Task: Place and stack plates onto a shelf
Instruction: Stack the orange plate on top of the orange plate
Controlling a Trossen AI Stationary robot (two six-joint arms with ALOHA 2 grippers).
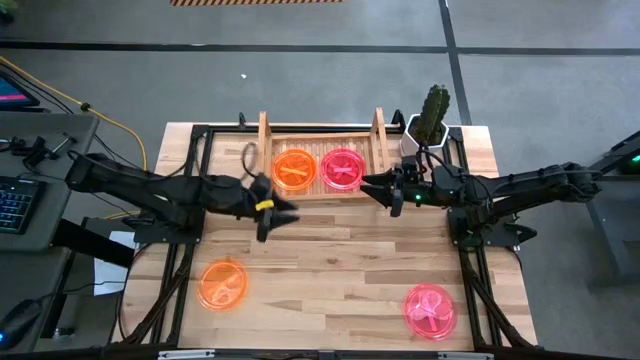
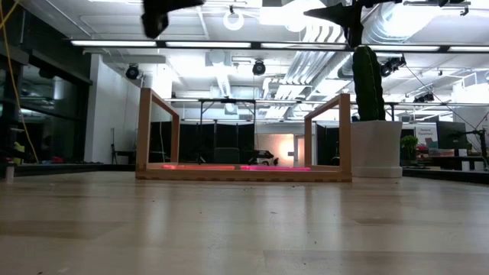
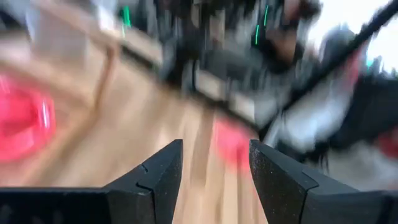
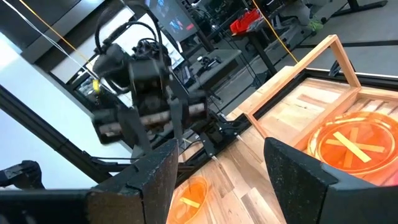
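The light-wood shelf (image 1: 320,150) stands at the table's far edge, with an orange plate (image 1: 294,168) and a pink plate (image 1: 343,169) lying side by side on its slatted base. Another orange plate (image 1: 222,284) lies flat on the table at the near left, and another pink plate (image 1: 431,310) at the near right. My left gripper (image 1: 283,212) hovers open above the table, just in front of the shelf's left end, with nothing between its fingers (image 3: 163,167). My right gripper (image 1: 370,187) hovers open at the shelf's right front corner, also holding nothing.
A white pot with a green cactus (image 1: 432,118) stands at the far right, beside the shelf's right board. Bare wood lies between the two near plates. Black frame rails (image 1: 480,290) run along the table's left and right sides.
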